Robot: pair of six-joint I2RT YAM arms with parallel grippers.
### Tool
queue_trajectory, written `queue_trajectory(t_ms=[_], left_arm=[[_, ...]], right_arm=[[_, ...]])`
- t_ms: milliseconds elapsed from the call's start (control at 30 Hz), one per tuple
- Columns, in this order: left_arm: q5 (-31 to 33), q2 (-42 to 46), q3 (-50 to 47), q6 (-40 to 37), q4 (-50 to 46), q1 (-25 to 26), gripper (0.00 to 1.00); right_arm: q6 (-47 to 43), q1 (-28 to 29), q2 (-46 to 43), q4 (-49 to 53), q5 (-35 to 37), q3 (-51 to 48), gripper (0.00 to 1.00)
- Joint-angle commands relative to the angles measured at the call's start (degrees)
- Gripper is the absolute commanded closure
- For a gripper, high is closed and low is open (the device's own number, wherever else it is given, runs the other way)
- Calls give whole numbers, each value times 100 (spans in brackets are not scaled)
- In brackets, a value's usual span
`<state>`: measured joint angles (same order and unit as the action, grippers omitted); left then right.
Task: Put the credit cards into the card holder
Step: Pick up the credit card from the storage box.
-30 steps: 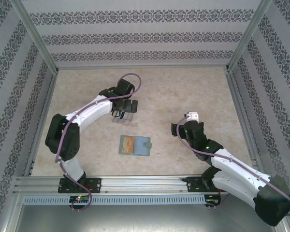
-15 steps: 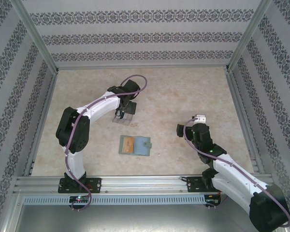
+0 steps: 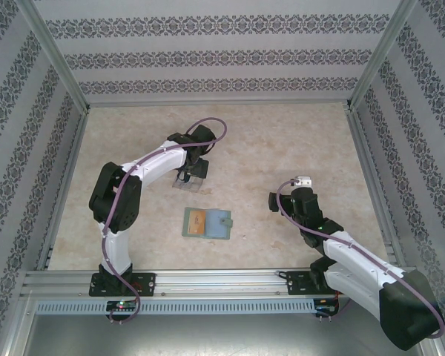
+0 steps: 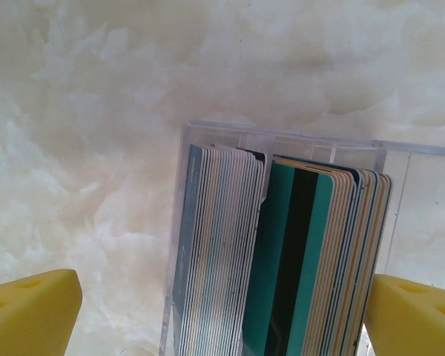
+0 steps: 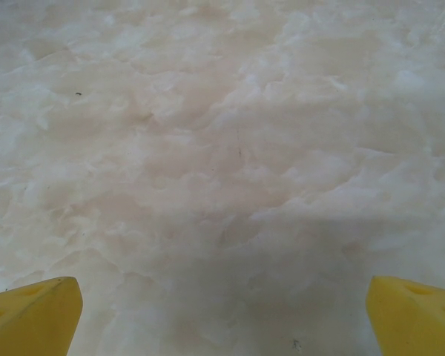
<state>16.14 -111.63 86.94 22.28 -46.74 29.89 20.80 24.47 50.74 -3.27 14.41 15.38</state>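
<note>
Credit cards (image 4: 297, 259) stood on edge in a clear stand (image 4: 282, 135), packed in two bundles side by side. The bundle at the left of the wrist view showed pale and bluish edges. The one at the right was fronted by a teal card with a black stripe running down it. The left pincer (image 4: 222, 315) hung open over them, its yellow fingertips (image 4: 30, 311) spread wide, one on each side of the bundles. The tip at the right of that view sat over the stand's empty section, the other was apart from it, and nothing was gripped.

From the top camera, the left arm reached out across the marbled counter (image 3: 297, 141) to the stand, which sat toward the middle of the surface. The card holder (image 3: 219, 224) lay nearer the arm bases, just below the stand and apart from it, opened flat. An orange-yellow card (image 3: 196, 221) showed on its left half; whether it was tucked into a pocket or only lying there I could not tell.

The right pincer (image 5: 222, 319) was open too, its tips far apart over bare counter and holding nothing. In the top view, its wrist sat to the right of the card holder, well apart from it.
</note>
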Motion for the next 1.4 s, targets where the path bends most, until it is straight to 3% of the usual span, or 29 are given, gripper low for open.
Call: queue_trajectory(t_ms=[0, 200, 900, 1233, 1367], left_arm=[[209, -72, 103, 2, -416, -95, 5], [593, -34, 270, -49, -583, -106, 9], [1851, 49, 246, 41, -843, -17, 40], [1496, 153, 84, -119, -564, -34, 74], [1186, 93, 76, -31, -602, -94, 73]], right_arm=[[15, -74, -19, -84, -27, 186, 2], [26, -91, 41, -98, -53, 211, 2], [29, -118, 328, -121, -114, 299, 2], [28, -130, 472, -46, -163, 395, 2], [45, -144, 536, -76, -166, 396, 2]])
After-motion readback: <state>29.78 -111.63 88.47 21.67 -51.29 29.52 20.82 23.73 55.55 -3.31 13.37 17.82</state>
